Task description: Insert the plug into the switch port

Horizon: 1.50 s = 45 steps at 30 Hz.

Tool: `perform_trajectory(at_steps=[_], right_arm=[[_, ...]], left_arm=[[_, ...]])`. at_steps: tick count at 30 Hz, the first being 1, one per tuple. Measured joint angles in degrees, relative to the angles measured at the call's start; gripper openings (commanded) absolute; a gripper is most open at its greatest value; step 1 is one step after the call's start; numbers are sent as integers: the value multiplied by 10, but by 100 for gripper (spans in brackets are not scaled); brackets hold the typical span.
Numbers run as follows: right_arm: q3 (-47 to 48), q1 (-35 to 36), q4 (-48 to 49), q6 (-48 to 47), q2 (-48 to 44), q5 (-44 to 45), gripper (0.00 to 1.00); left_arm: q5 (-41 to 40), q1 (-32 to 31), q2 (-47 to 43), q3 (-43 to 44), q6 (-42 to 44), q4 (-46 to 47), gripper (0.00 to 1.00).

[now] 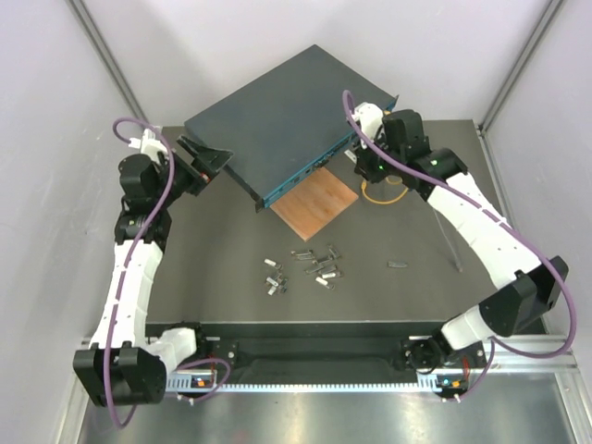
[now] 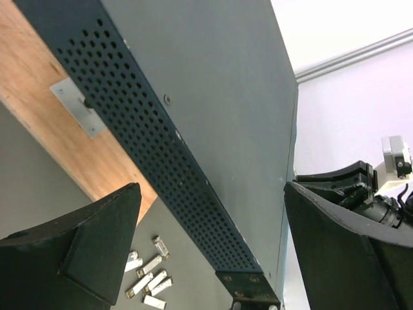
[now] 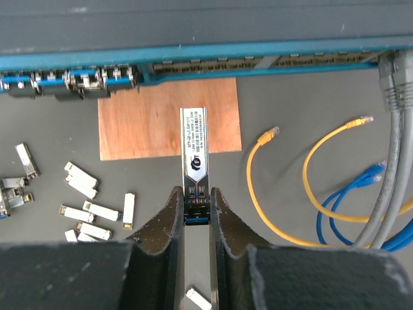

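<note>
From above: the switch (image 1: 287,116) lies at the far middle of the table (image 1: 185,277), turned on a diagonal, its teal front face (image 1: 294,183) looking near and right. The right gripper (image 1: 363,168) is just off the right end of that face, far closer to the sockets than the left gripper (image 1: 205,162), which sits at the switch's left corner. What the right one carries is too small to read from up here. A brown board (image 1: 316,202) pokes out from under the front edge, and spare plugs (image 1: 305,266) lie scattered nearer in.

Left wrist now: both fingers (image 2: 84,258) are spread as wide as they go, with the switch's perforated side running up between them. Nothing is held; whether either finger touches the metal, I can't tell.

Right wrist, and here's the one that matters: the fingers are pinched tight on the near end of the plug (image 3: 193,145). Its long axis points straight away from them at the front face. The tip is short of the face, over the board, with a clear gap to close. Straight ahead is a row of small sockets; the ports (image 3: 71,81) off to the left are already filled with plugs, and the open ones ahead look like the better match. Yellow and blue cables (image 3: 258,174) lie to the right, clear of the line.
</note>
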Motion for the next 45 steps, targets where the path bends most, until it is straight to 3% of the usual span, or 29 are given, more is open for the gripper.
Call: perform_trajectory(at_steps=[7,12,19,23,33,45], right_arm=[[26,7,3,9,21,3,0],[27,15,5,10,25,11,0],[27,22,4,10,35,22,0],[38,22,3,13,39,26,0],[54,31,-2,14,43,33,0],[54,37,-2,14,45,34,0]], left_arm=[[13,-12,27,-32,-39,57,91],[23,-17,39,-71,-82,108,82],[31,-23,45,-87,-131,168,38],[31,-23,45,-95,-140,184,20],[30,-23,45,-97,-146,190,2],[30,-23,45,-98,-148,190,0]])
